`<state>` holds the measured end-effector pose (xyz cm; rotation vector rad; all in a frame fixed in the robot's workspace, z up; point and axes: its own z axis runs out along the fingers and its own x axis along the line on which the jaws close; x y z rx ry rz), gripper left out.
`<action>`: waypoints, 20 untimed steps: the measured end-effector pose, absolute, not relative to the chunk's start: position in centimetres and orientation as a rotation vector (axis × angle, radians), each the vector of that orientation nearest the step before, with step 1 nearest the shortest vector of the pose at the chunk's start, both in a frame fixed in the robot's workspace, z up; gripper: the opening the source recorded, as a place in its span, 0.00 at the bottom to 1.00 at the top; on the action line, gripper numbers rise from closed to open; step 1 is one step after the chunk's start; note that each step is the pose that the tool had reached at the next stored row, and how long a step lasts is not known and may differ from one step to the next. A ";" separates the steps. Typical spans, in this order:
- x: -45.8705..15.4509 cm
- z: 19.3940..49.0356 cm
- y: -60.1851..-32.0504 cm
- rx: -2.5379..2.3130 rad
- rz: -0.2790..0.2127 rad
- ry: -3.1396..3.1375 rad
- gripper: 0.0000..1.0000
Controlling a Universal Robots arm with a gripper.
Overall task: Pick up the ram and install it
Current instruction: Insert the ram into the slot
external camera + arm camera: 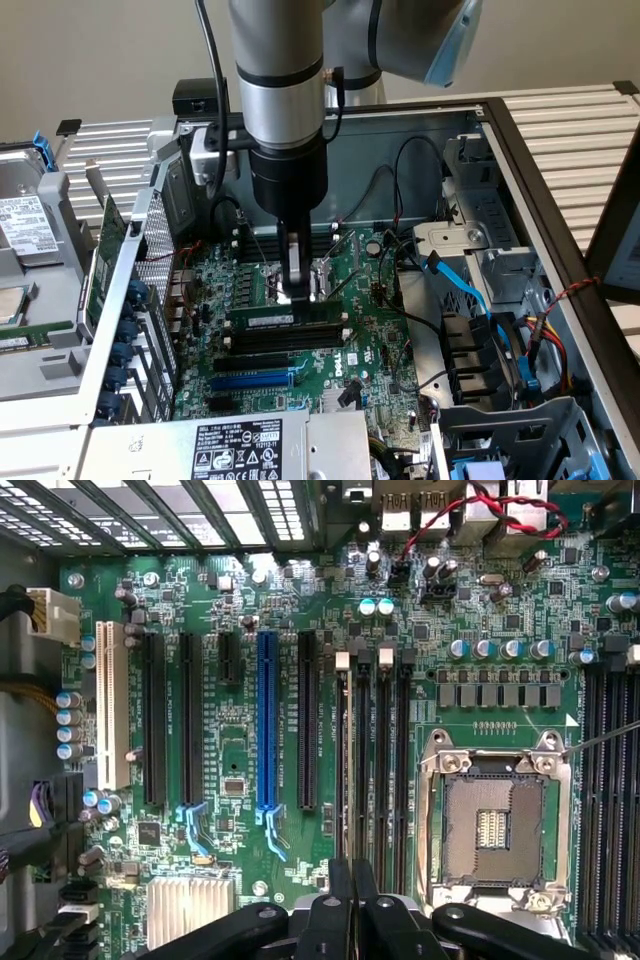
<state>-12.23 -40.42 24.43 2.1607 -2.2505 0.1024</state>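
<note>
Over the green motherboard (pixel 372 335), jaws stood shut at the long, thin green ram stick (pixel 300 318) just above its slot; seating in hand, likely needing even downward pressure.

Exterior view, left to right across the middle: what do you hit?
hard drive → green expansion card → ram → blue cable → red and yellow wires

The ram (pixel 310 316) is held upright just above the motherboard (pixel 372 335), directly beneath the end effector (pixel 292 294).
</note>
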 end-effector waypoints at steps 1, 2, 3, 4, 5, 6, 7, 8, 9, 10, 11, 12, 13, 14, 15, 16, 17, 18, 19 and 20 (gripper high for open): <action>-12.3 24.4 -40.4 2.161 0.102 -2.251 0.12; -12.3 24.4 -40.4 2.161 0.102 -2.251 0.12; -12.4 24.3 -40.4 2.160 0.103 -2.251 0.12; -12.4 24.3 -40.4 2.160 0.103 -2.250 0.12; -12.4 24.3 -40.5 2.160 0.103 -2.250 0.12; -12.4 24.2 -40.5 2.161 0.103 -2.251 0.12; -12.4 24.2 -40.5 2.161 0.103 -2.251 0.12; -12.4 24.2 -40.5 2.161 0.102 -2.251 0.12; -12.4 24.2 -40.5 2.160 0.103 -2.251 0.12; -12.4 24.1 -40.5 2.160 0.103 -2.251 0.12; -12.4 24.1 -40.5 2.160 0.103 -2.251 0.12; -12.4 24.1 -40.5 2.161 0.102 -2.251 0.12; -12.4 24.0 -40.5 2.161 0.103 -2.251 0.12; -12.4 23.9 -40.5 2.161 0.103 -2.251 0.12; -12.4 23.8 -40.5 2.161 0.103 -2.251 0.12; -12.4 23.8 -40.5 2.161 0.103 -2.251 0.12; -12.4 23.7 -40.6 2.160 0.103 -2.250 0.12; -12.4 23.7 -40.6 2.160 0.103 -2.251 0.12; -12.4 23.7 -40.6 2.161 0.102 -2.251 0.12; -12.4 23.7 -40.6 2.161 0.102 -2.251 0.12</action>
